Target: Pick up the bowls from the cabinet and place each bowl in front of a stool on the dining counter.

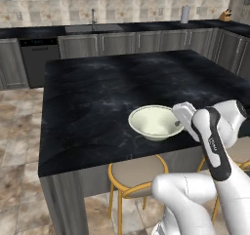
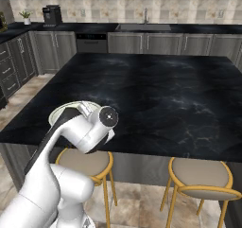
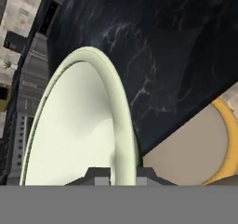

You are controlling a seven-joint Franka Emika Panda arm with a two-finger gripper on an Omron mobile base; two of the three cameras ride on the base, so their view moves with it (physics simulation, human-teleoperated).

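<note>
The glossy cream bowl (image 1: 150,120) (image 2: 62,109) (image 3: 74,125) is held in the air above the dining counter (image 1: 107,83) (image 2: 165,94) (image 3: 162,37), close to its near edge. My gripper (image 1: 177,124) (image 3: 123,175) is at the bowl's right rim, one finger inside and one outside, shut on it. A tan stool with a gold ring (image 1: 136,173) (image 2: 85,162) (image 3: 195,148) stands just below the bowl, in front of the counter. A second stool (image 1: 242,151) (image 2: 201,172) stands to its right. The marbled bowl is out of view.
Behind the island runs the wall countertop with a sink (image 1: 93,28) (image 2: 144,26), grey base cabinets and a dishwasher (image 1: 38,58). A paper towel roll (image 1: 184,13), a knife block (image 1: 225,15) and a coffee machine (image 2: 52,14) stand on it.
</note>
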